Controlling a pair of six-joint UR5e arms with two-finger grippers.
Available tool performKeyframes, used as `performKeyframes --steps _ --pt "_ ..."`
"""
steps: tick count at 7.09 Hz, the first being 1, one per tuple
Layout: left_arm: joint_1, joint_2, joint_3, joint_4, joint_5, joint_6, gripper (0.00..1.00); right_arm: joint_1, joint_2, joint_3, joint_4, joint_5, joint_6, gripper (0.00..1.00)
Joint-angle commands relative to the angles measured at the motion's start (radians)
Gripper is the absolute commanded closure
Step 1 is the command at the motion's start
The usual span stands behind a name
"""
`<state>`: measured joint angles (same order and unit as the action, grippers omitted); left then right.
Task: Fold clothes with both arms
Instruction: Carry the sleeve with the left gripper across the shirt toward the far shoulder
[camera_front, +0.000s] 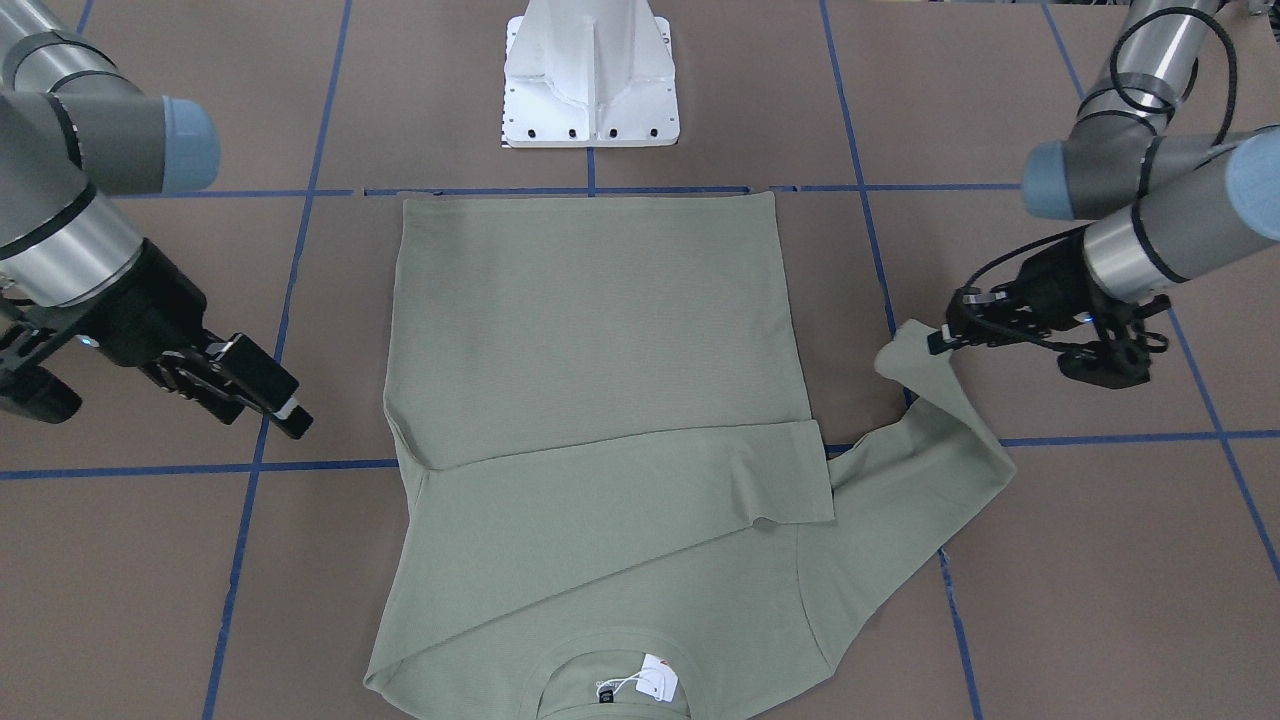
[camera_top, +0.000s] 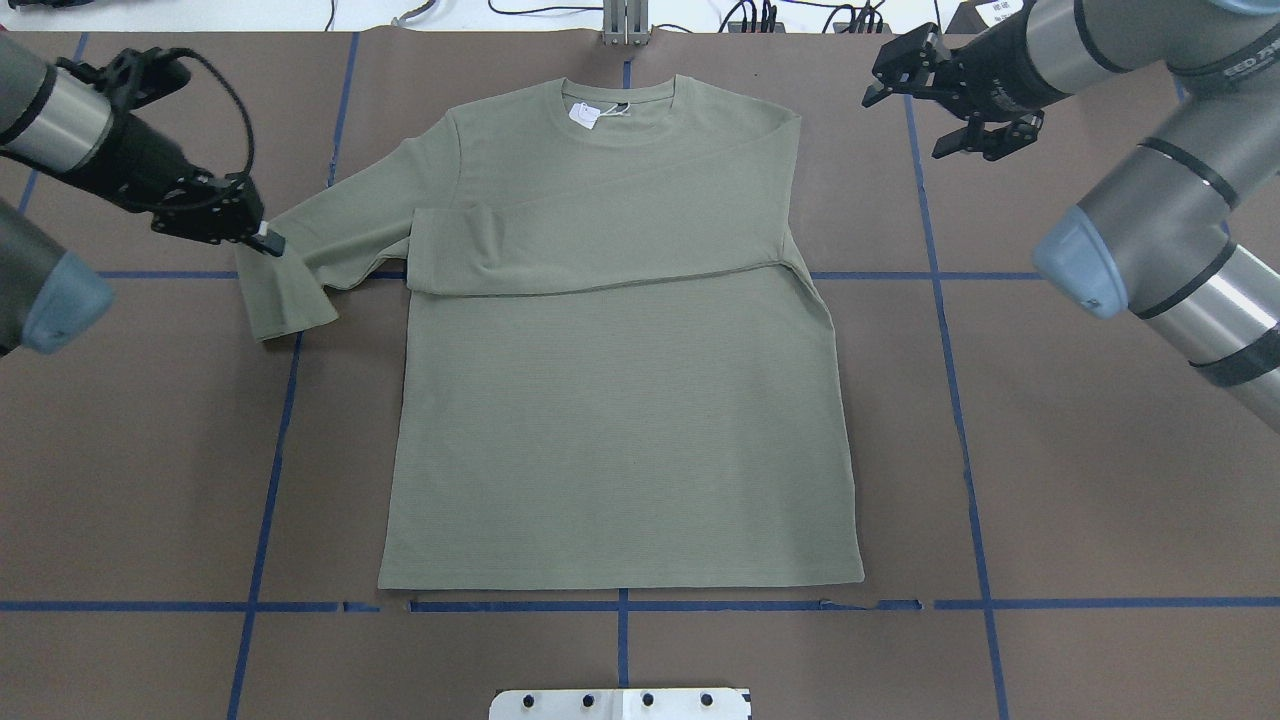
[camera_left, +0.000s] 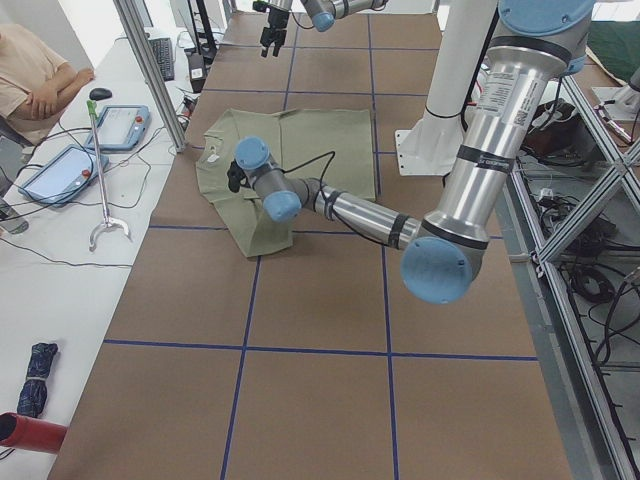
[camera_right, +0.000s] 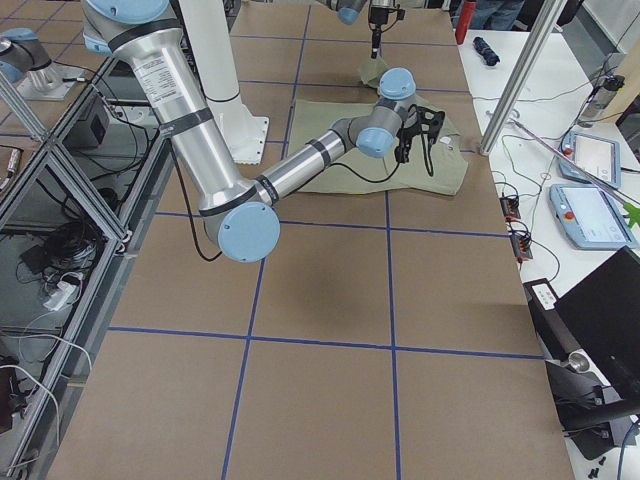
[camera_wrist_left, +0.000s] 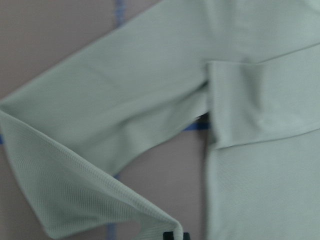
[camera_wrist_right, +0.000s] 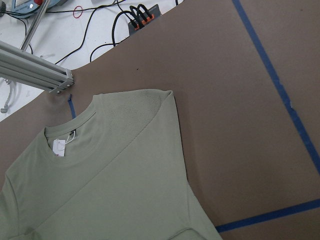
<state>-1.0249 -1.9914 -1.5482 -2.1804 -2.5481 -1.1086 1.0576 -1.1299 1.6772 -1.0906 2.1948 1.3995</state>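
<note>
The clothes are one sage-green long-sleeved shirt (camera_top: 620, 400) lying flat on the brown table, with its collar and white hang tag (camera_top: 583, 113) on the far side from the robot. One sleeve is folded across the chest (camera_top: 560, 250). The other sleeve (camera_top: 330, 230) stretches out sideways, and my left gripper (camera_top: 262, 241) is shut on its cuff edge, which is lifted and curled (camera_front: 915, 350). My right gripper (camera_top: 910, 120) hangs open and holds nothing. It stands over bare table beside the shirt's other shoulder (camera_wrist_right: 160, 105), apart from the fabric.
The white pedestal base (camera_front: 590, 75) stands at the robot's side, just beyond the shirt's hem. Blue tape lines (camera_top: 960, 420) cross the brown table cover. Past the collar edge are an aluminium post (camera_wrist_right: 35, 70), cables and a side table with a seated person (camera_left: 35, 80).
</note>
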Motion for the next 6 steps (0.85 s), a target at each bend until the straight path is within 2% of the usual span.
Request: performKeyframes --steps 1,2,3,4,5,6 --pt "0.106 -0.255 0.077 -0.008 0.142 -0.239 1.0 0.079 -0.059 -0.004 0.0 0.045 -0.137 0.0" --pt "0.13 -0.399 0.164 -0.021 0.24 -0.317 1.0 0.093 -0.077 -0.002 0.001 0.045 -0.166 0.0" --pt "0.181 -0.546 0.329 -0.106 0.332 -0.406 1.0 0.102 -0.085 0.003 0.0 0.045 -0.171 0.0" --pt "0.26 -0.629 0.479 -0.236 0.491 -0.463 1.0 0.111 -0.087 0.003 0.0 0.045 -0.172 0.0" --pt "0.328 -0.688 0.553 -0.275 0.585 -0.468 1.0 0.114 -0.088 -0.004 0.0 0.043 -0.18 0.0" --pt "0.365 -0.755 0.633 -0.278 0.636 -0.468 1.0 0.116 -0.091 0.001 0.001 0.039 -0.186 0.0"
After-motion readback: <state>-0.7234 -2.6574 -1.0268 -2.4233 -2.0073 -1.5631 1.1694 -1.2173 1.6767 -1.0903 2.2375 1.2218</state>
